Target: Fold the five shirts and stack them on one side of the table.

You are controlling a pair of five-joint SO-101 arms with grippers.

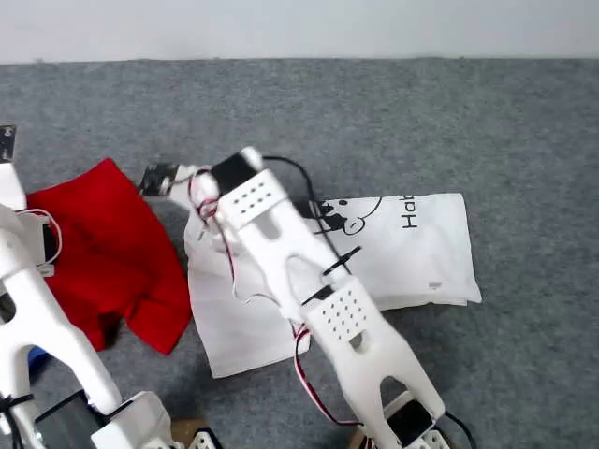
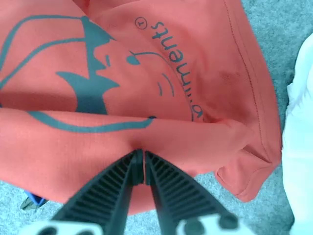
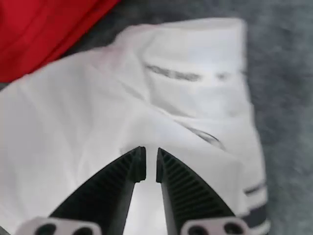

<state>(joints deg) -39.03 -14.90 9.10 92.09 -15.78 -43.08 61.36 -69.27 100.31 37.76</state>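
— Whereabouts of the red shirt [image 1: 112,248]?
— Lying rumpled on the left part of the grey table [image 1: 421,122], with a dark print facing up in the left wrist view.
— And the white shirt [image 1: 402,253]?
— Just beside the red one, toward the table's middle. Spread out, dark print along its far edge, partly covered by the right arm [image 1: 309,281].
— State of the left gripper [image 2: 145,161]?
— Up above the red cloth, jaws all but together. Seemingly holding nothing, though hard to confirm from so close.
— And the right gripper [image 3: 145,164]?
— Hanging over the white shirt, jaws a narrow slit apart, white cloth showing through the gap.
— Position of the left arm [image 1: 42,318]?
— Standing along the table's left edge, right next to the red shirt.
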